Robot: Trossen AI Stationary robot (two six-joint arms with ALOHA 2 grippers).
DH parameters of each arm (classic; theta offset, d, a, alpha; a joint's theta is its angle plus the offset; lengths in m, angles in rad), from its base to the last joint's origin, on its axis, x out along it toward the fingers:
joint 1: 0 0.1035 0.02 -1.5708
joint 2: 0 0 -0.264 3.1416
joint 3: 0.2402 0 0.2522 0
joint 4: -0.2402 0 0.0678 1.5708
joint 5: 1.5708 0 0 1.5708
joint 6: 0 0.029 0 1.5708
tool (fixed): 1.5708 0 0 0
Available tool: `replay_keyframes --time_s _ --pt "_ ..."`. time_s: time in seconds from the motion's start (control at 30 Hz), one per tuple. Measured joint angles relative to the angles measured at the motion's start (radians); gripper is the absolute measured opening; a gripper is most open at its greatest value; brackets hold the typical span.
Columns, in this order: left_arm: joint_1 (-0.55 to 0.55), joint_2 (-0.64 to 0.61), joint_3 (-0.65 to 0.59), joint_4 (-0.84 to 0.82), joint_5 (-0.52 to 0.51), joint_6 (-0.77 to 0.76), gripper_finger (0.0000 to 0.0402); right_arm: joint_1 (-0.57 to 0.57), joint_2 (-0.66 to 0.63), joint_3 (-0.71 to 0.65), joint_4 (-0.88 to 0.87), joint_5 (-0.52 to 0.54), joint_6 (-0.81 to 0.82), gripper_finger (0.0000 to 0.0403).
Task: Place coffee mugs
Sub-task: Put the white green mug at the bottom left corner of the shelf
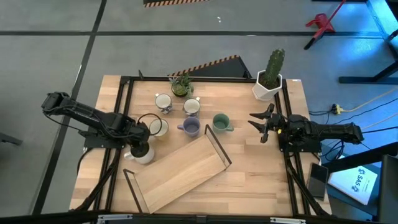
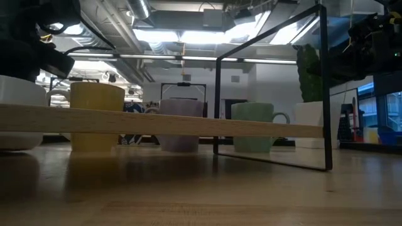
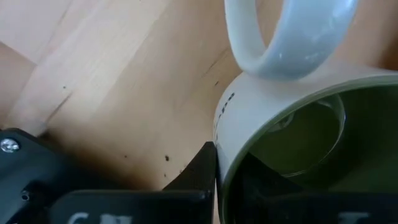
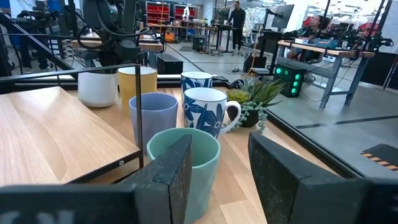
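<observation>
White/cream ceramic mug, round w/ side handle, sits on the table just off the far-left corner of the shelf; left gripper is over it. Left wrist view shows one dark finger outside the rim and the wall of the mug pinched, greenish inside, handle loop pointing away, so the claw is clenched on that mug's rim. Lifted or not: can't tell.

Other five mugs are grouped mid-table, none on the board: olive-yellow mug just beside the left gripper, lavender mug, teal mug, and two white patterned mugs behind.

The light wooden shelf board w/ black wire end frames lies at an angle at the near side, nothing on it.

Judgement: task barely begun; 1st mug gripped, zero placed, six to go, assuming the board is the target.

Right gripper waits at the right edge, jaws apart, holding nothing. Small green plant and white hexagonal cactus pot stand at the far side.
</observation>
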State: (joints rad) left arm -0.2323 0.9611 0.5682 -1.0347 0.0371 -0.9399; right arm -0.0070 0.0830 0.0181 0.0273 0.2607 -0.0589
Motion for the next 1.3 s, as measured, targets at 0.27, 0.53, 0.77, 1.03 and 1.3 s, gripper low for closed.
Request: replay_keyframes --time_s 0.27,0.53,0.77,1.03,1.3 --pt "0.0 0.0 0.063 -0.017 -0.001 -0.001 0.0016 0.0 0.0 0.0 0.0 0.0 0.0 0.0143" --pt "0.0 -0.001 0.168 -0.103 -0.015 0.005 0.0016 0.0 0.0 0.0 0.0 0.0 -0.002 0.0143" --pt "0.0 0.025 0.303 -0.1 -0.028 0.069 0.0016 0.0 0.0 0.0 0.0 0.0 -0.003 0.0143" --pt "-0.052 0.185 0.514 -0.077 -0.032 0.279 0.0016 0.0 0.0 0.0 0.0 0.0 -0.003 0.0143" --pt "-0.123 0.413 0.634 -0.069 -0.058 0.291 0.0016 0.0 0.0 0.0 0.0 -0.001 -0.003 0.0143"
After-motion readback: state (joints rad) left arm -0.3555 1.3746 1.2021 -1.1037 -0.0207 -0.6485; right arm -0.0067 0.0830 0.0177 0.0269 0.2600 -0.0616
